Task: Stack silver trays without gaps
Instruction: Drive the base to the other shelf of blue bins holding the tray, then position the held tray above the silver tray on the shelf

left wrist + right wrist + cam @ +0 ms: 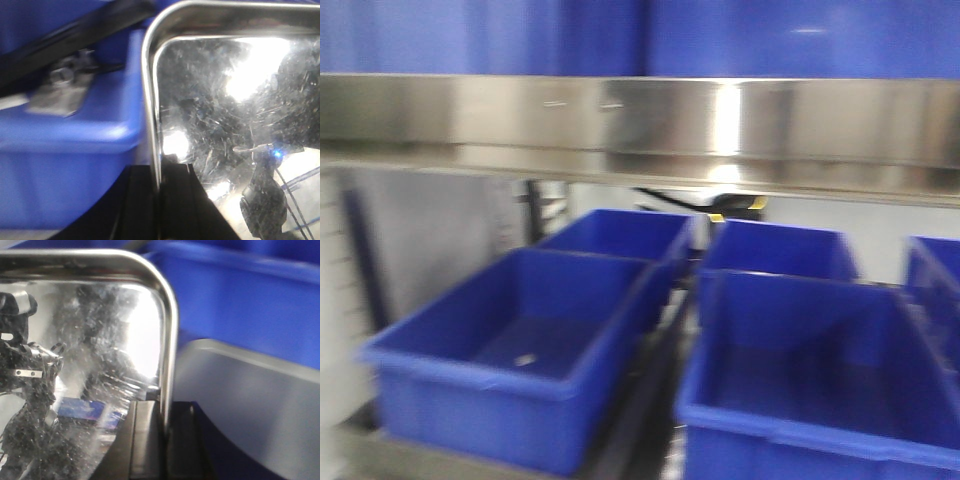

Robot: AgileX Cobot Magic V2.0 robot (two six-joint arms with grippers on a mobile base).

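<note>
Front view: catching the long brushed-steel rail (640,115) above the blue plastic bins (520,350), missing the grab. Left wrist: pinching the rolled rim of the shiny rectangular stainless-steel tray (225,125) with the left gripper (159,175), beside a bin, probably keeping it level. Right wrist: clamping the opposite rim with the right gripper (165,412), revealing a grey curved sheet (250,405).

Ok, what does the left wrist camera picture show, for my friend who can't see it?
A shiny silver tray fills the right of the picture, its curved rim pinched between the black fingers of the left tool at the bottom. A blurry blue plastic bin sits behind on the left.
</note>
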